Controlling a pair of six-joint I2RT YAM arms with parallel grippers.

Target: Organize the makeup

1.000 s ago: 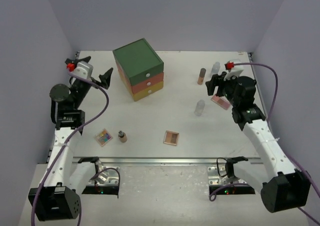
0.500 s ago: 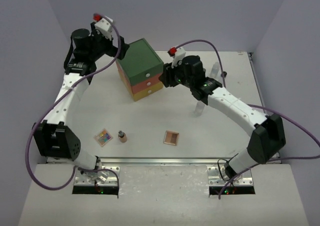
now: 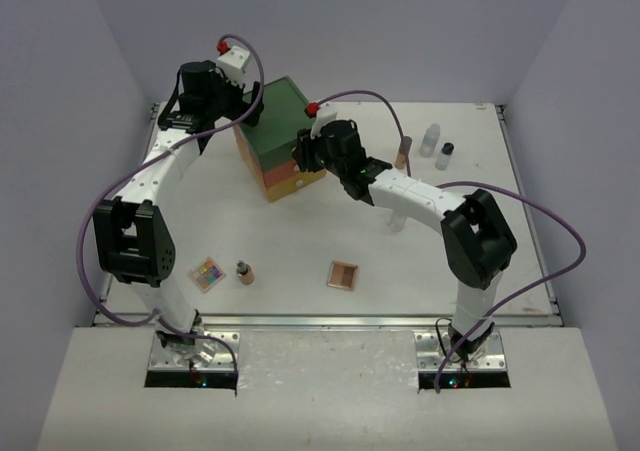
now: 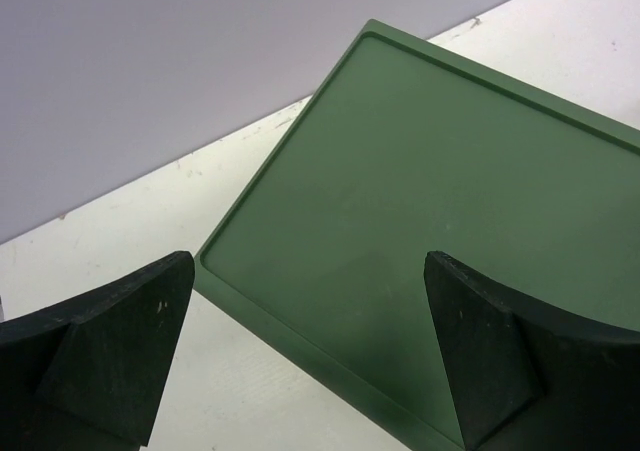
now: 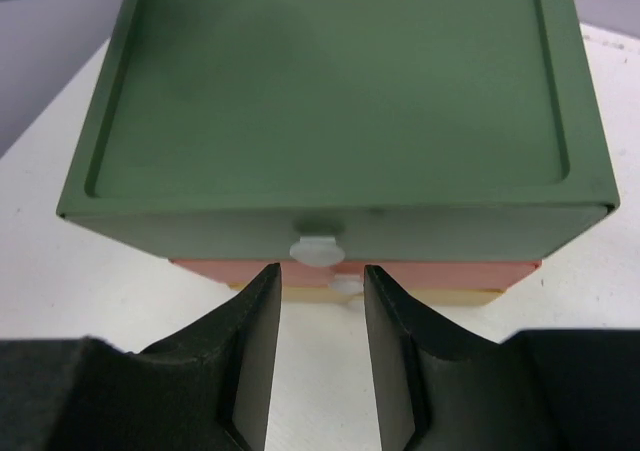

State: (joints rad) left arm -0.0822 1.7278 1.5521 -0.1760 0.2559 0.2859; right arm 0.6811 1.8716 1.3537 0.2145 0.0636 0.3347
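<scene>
Arms now both at the drawer box, in from the sides: left gripper spread wide over it, right gripper slightly parted at top knob. Makeup loose on table, 0 stowed.

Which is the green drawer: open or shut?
Shut. The green drawer front sits flush with the orange drawer below; white knob ungripped.

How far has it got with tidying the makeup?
Nothing is put away yet: the multicoloured palette, brown palette and tan bottle lie loose on the table. The open right gripper faces the green drawer's knob; the open left gripper hovers over the box. All sorting remains.
</scene>
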